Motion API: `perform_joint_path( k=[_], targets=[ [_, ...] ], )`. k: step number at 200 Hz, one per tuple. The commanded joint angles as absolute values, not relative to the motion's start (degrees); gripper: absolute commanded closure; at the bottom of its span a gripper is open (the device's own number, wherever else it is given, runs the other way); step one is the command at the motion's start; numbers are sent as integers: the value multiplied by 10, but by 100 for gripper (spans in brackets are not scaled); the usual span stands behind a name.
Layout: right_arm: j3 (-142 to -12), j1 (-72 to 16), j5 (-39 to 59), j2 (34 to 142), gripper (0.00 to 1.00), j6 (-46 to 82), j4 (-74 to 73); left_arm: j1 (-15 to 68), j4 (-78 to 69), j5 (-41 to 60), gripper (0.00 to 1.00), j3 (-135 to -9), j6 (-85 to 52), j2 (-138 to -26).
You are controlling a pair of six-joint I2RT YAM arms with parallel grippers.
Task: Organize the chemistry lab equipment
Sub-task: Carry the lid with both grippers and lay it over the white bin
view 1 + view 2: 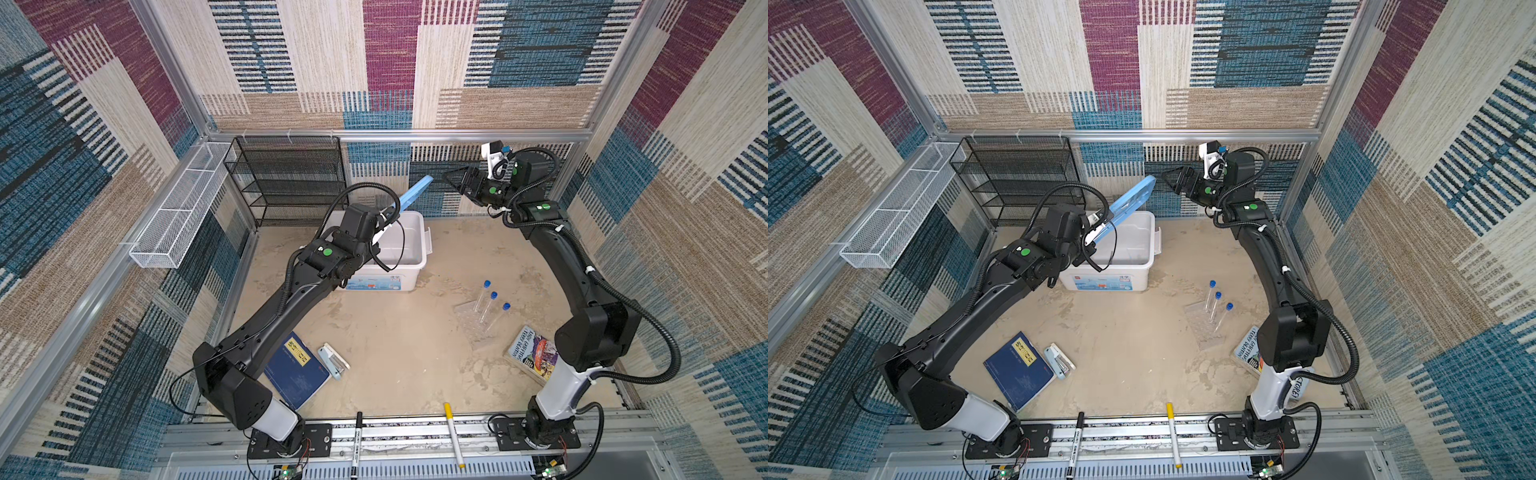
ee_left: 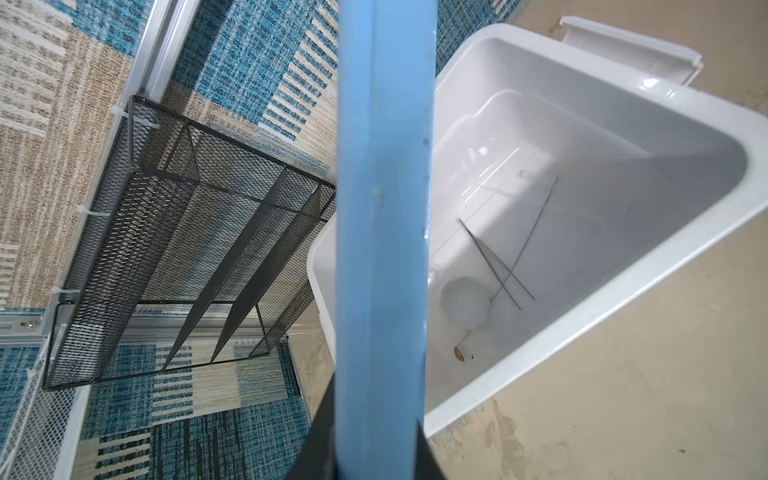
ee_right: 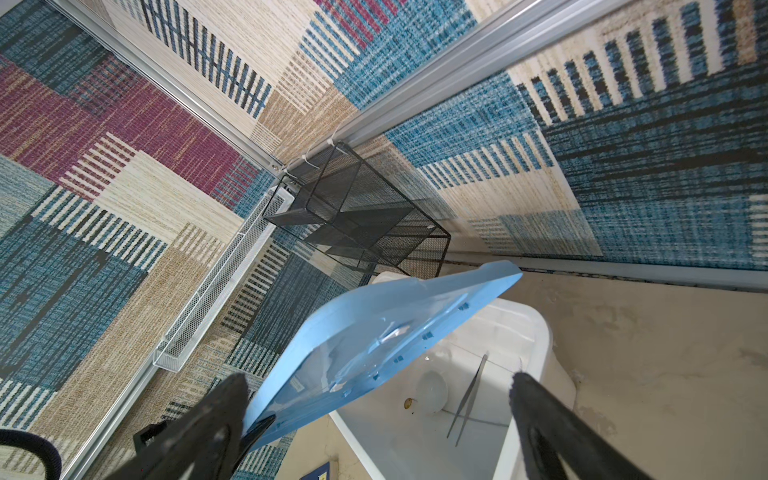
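- The left gripper (image 2: pixel 376 432) is clamped on the low end of the blue lid (image 1: pixel 411 195); it holds the lid tilted above the white box (image 1: pixel 411 278), which sits at 11 o'clock on the table; the lid's free end points up toward the back wall.
- The right gripper (image 3: pixel 378 377) hangs raised at 1 o'clock near the back wall; its jaws are spread wide and grip nothing; it faces the lid and stays apart from it.
- Inside the box lie the tweezers (image 2: pixel 494 262); the long thin spoon (image 2: pixel 532 224) crosses them; the small white dish (image 2: pixel 463 303) sits just beside their tips.
- Three test tubes (image 1: pixel 488 309) with blue caps lean in the clear rack (image 1: pixel 467 316) at 3 o'clock, well apart from the box.
- A dark blue book (image 1: pixel 295 374) lies at 8 o'clock with a pale blue stapler (image 1: pixel 332 361) just beside it; a second book (image 1: pixel 532 353) lies at 4 o'clock; a black pen (image 1: pixel 357 440) and a yellow pen (image 1: pixel 454 434) rest at 6 o'clock on the front rail.
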State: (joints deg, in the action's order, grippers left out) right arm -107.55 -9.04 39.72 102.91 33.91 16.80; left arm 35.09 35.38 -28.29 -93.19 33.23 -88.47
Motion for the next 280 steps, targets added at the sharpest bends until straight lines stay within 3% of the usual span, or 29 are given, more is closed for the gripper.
perform_joint_path(
  k=[1, 47, 100, 194, 219, 280],
  targets=[
    [-1076, -91, 421, 1037, 0, 355, 172, 361, 302, -303, 83, -918, 360, -882],
    [-1066, -92, 437, 1051, 3, 363, 170, 380, 287, -296, 76, -876, 356, -874],
    [-1032, -99, 454, 1058, 15, 361, 169, 398, 278, -294, 69, -843, 327, -874],
    [-879, -140, 448, 1041, 28, 362, 115, 424, 257, -280, 69, -768, 202, -892],
    [-841, -145, 445, 1040, 36, 378, 83, 433, 223, -296, 68, -737, 179, -894],
    [-839, -147, 441, 1058, 44, 384, 68, 433, 211, -311, 68, -728, 162, -908]
  ],
)
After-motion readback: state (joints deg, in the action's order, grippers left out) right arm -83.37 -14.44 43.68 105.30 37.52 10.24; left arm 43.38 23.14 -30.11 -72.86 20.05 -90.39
